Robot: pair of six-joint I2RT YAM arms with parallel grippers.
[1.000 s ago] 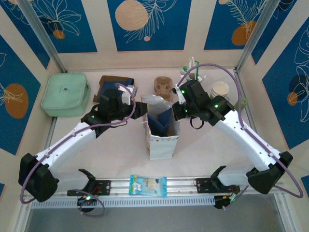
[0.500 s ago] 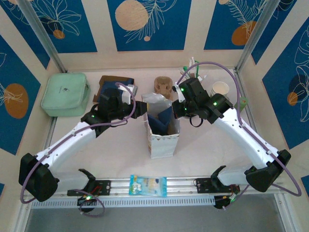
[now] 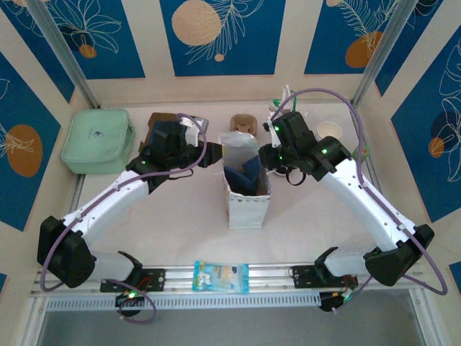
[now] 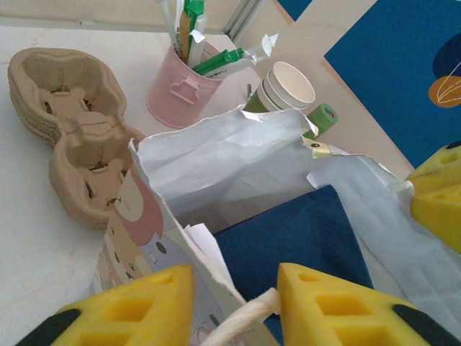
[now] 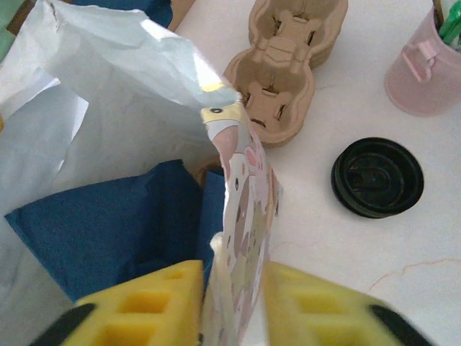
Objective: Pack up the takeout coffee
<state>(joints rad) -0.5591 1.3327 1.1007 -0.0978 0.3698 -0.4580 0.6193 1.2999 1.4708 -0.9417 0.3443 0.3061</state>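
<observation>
A patterned paper bag (image 3: 247, 198) stands open mid-table with a dark blue napkin (image 4: 302, 238) inside. My left gripper (image 3: 214, 155) is at its left rim. In the left wrist view the yellow jaws (image 4: 236, 277) stand apart astride the bag wall (image 4: 151, 238), and the rope handle (image 4: 245, 313) touches one finger. My right gripper (image 3: 267, 160) is at the right rim. Its jaws (image 5: 232, 270) stand slightly apart astride the bag wall (image 5: 245, 187). A black lid (image 5: 377, 176) lies on the table. Lidless paper cups (image 4: 289, 83) are stacked at the back right. The takeout coffee is out of view.
Brown pulp cup carriers (image 3: 243, 124) lie behind the bag. A pink cup of stirrers (image 4: 180, 94) and a slim green tube (image 4: 324, 115) stand near the cups. A mint pouch (image 3: 97, 140) lies far left and a snack packet (image 3: 221, 276) sits on the front rail.
The bag has shifted a little right and back. My left gripper moved back with the rim. The right gripper's jaws have eased apart on the right wall.
</observation>
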